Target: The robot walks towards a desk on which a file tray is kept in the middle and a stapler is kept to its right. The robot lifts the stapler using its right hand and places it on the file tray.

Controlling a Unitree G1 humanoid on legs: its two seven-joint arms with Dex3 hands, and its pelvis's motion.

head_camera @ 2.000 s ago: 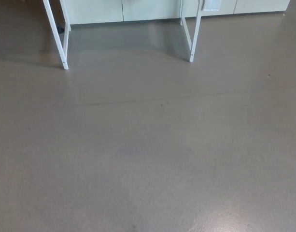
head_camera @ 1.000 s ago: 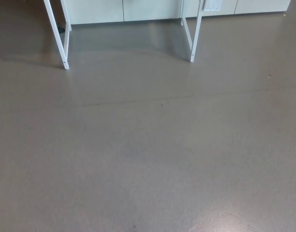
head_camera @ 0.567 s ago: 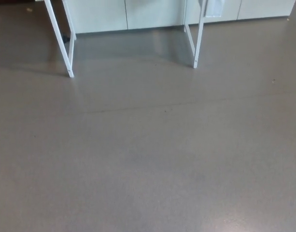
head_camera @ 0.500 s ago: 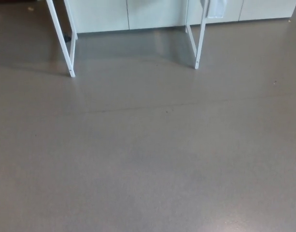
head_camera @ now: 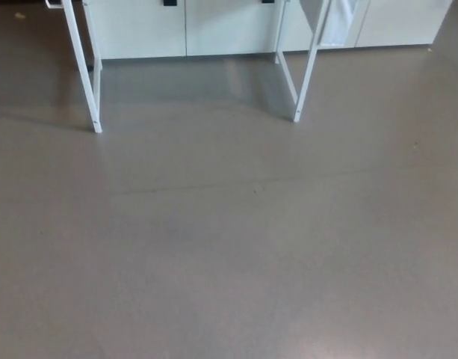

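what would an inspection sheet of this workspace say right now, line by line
surface: no desk top in frame; bare grey floor fills most of the head view
job's things: stapler and file tray nothing seen; only the white desk legs show at the top
clutter: a small yellowish scrap on the floor at far top left, and a tiny dark speck near the middle
hands: left hand and right hand not in view
cables: nothing seen
surroundings: pale cabinets behind the desk legs; a white sheet or cloth hangs by the right-side leg, too cropped to identify
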